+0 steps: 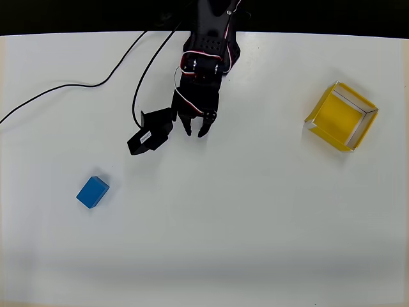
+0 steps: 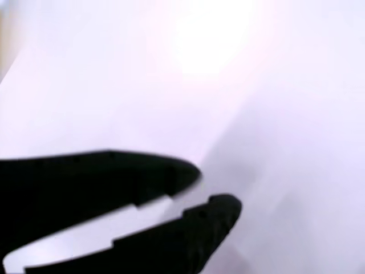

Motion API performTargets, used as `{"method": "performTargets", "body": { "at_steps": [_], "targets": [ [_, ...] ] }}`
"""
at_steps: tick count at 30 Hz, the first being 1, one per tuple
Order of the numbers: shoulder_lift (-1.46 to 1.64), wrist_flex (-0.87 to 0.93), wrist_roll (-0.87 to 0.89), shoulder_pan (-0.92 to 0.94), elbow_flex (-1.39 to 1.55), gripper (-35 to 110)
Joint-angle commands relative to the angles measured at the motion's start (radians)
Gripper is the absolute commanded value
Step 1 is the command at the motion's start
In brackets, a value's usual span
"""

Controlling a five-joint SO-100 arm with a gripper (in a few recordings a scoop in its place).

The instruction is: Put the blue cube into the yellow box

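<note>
Overhead, the gripper (image 1: pixel 195 132) hangs over bare table (image 1: pixel 243 230), fingers slightly parted and empty; the blue cube (image 1: pixel 92 192) lies well apart at lower left, the yellow box (image 1: pixel 341 116) far right. At the wrist, the gripper (image 2: pixel 205 191) shows a narrow gap.

Wrist view blurred — fingers (image 2: pixel 188 171) cut off at left edge; arm (image 1: pixel 211 25) base cropped overhead.

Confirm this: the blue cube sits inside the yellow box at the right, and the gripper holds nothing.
Not right. In the overhead view the cube lies on the bare table at lower left, far from the box, which is at the right. The gripper holds nothing.
</note>
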Motion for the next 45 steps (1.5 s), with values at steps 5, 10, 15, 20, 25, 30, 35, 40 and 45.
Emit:
{"method": "performTargets", "body": {
  "at_steps": [5, 10, 15, 20, 25, 30, 35, 40, 45],
  "targets": [
    [-0.305, -0.479, 0.100, 0.213, -0.124, 39],
    [-0.561, -0.885, 0.101, 0.341, -0.138, 50],
    [-0.838, -1.298, 0.101, 0.428, -0.146, 55],
    [-1.014, -1.331, 0.080, 0.491, -0.268, 57],
    [-1.180, -1.367, 0.081, 0.543, -0.402, 57],
    [-1.348, -1.408, 0.074, 0.591, -0.541, 57],
    [-1.523, -1.465, 0.077, 0.620, -0.690, 57],
    [-1.683, -1.485, 0.067, 0.635, -0.842, 57],
    [-1.810, -1.493, 0.058, 0.637, -0.969, 57]
  ]
}}
